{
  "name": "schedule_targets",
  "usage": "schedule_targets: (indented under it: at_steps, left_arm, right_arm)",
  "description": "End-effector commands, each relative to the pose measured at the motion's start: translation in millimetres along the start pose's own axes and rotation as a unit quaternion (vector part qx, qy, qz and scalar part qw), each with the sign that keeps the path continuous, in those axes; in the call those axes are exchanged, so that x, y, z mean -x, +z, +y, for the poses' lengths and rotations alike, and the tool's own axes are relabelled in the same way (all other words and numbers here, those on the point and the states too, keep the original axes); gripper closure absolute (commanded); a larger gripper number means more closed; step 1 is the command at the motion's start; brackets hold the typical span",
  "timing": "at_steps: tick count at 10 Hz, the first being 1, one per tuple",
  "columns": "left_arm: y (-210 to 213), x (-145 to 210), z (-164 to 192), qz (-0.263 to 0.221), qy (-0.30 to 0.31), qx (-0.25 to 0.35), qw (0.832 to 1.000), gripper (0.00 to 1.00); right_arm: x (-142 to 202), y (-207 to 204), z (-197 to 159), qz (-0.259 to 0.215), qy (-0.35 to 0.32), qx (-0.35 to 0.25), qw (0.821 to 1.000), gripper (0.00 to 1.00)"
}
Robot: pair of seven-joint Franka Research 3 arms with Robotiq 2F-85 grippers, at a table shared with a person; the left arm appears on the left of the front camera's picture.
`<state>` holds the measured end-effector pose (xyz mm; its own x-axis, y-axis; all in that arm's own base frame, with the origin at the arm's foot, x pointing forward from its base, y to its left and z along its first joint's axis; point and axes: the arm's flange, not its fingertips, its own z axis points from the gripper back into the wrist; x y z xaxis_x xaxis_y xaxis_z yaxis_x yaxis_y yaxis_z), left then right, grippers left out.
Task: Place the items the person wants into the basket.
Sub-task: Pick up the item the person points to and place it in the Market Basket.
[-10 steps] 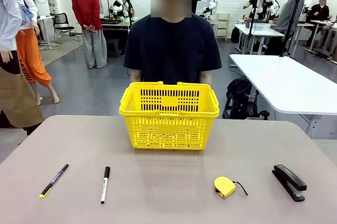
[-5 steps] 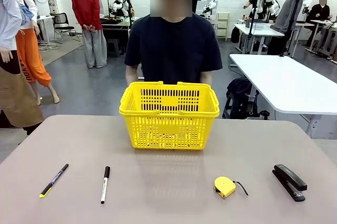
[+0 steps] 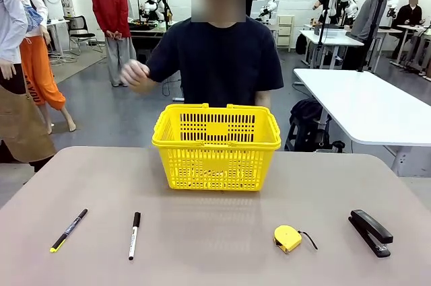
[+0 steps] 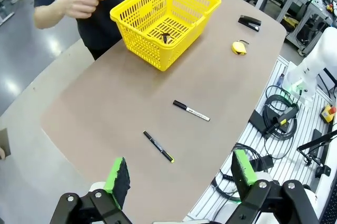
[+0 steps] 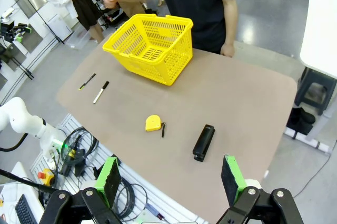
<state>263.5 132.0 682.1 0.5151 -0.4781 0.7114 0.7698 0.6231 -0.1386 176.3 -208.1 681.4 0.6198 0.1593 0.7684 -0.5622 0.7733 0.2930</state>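
Here, person's hand (image 3: 135,73) raised chest-high, loosely fisted, elbow bent, behind basket (image 3: 215,165)

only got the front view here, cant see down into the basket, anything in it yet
observer: yes. The left wrist view looks down into the basket, and a small dark and yellow tool, likely the utility knife, lies on its floor.
operator: ok, is the robot holding anything
observer: no. The left hand is open and empty, high above the table's near side.
operator: and the other one
observer: the right hand is open and empty too, also high above the table.
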Motion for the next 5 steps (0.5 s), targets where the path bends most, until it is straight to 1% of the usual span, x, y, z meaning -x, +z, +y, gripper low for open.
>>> schedule_targets:
  at_steps: [1,5]
  left_arm:
    - [0.5,-0.1,0.1,0.0,-0.011,0.001,1.0,0.0]
    - [0.5,-0.1,0.1,0.0,-0.011,0.001,1.0,0.0]
  right_arm:
    - [-1.0,-4.2,-0.8,-0.009,0.002,-0.003,1.0,0.0]
    - [-1.0,-4.2,-0.8,-0.009,0.002,-0.003,1.0,0.0]
